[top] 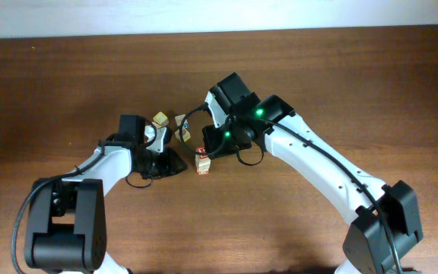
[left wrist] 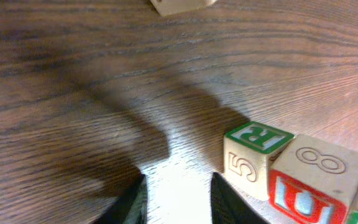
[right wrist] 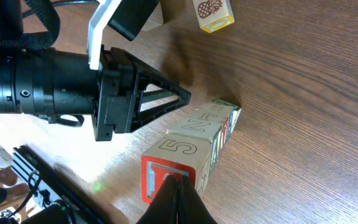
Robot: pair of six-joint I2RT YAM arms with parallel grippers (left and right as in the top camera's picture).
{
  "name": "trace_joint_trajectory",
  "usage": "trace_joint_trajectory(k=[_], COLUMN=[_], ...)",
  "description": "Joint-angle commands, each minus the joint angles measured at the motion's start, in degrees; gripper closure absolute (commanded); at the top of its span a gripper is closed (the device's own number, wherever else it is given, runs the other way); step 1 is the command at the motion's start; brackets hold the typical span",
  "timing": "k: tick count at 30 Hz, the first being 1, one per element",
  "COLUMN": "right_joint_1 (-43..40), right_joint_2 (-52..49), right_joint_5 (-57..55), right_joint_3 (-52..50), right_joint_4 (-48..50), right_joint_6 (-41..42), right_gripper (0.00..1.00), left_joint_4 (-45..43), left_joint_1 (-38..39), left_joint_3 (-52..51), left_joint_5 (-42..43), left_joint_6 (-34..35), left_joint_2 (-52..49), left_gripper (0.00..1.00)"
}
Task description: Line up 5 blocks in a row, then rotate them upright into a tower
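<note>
Several alphabet blocks (right wrist: 194,146) stand stacked in a tower, lower centre of the right wrist view (lower right in the left's). Right gripper (right wrist: 178,194), pinched closed and empty, sits at the tower's red end. Beside the tower, left gripper (left wrist: 178,199) gapes slightly, empty.

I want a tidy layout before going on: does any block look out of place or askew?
The pineapple cube and a few other loose blocks stand out: they sit well apart from the tower of blocks, which stand stacked one on another. Nothing looks tipped or damaged.
</note>
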State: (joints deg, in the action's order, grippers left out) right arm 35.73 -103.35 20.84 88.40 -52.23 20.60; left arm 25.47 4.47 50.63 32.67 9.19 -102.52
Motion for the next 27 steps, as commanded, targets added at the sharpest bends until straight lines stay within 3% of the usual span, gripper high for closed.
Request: trace_joint_trajectory(k=[1,8,13,16,18,20,21,27], right_joint_1=[0.28,0.26,0.26,0.26,0.26,0.26,0.26,0.26], right_joint_2=[-3.06,-3.06,-3.06,-3.06,-3.06,-3.06,-3.06,-3.06], right_joint_5=[-3.89,-3.91,-3.93,-3.93,-3.96,-3.96,-3.96,-3.96], right_joint_3=[-1.22,-1.22,-1.22,-1.22,-1.22,-1.22,-1.22,-1.22], right_joint_4=[-1.18,-1.20,-1.18,-1.18,-1.16,-1.16,-1.16,-1.16], right_joint_6=[-0.39,-0.42,-0.39,-0.39,-0.42,-0.39,-0.42,-0.42], right_gripper=[0.96,0.95,0.95,0.95,0.95,0.95,0.95,0.96], left_joint_4=[0.46,5.90,8.31,8.50,8.48,8.48,8.48,8.48], left_joint_1=[-0.42,-3.10,-10.47,-15.74,-17.84,-18.40,-18.40,-18.40], left_joint_3=[-0.96,-0.96,-0.98,-0.98,-0.98,-0.98,-0.98,-0.98], left_joint_5=[-11.19,-32.63,-40.96,-41.31,-41.31,-41.31,-41.29,-41.31], left_joint_6=[-0.44,3.65,3.65,3.65,3.63,3.63,3.63,3.63], left_joint_2=[-1.62,-1.62,-1.62,-1.62,-1.62,-1.62,-1.62,-1.62], left_gripper=[0.61,0.57,0.57,0.51,0.39,0.06,0.01,0.01])
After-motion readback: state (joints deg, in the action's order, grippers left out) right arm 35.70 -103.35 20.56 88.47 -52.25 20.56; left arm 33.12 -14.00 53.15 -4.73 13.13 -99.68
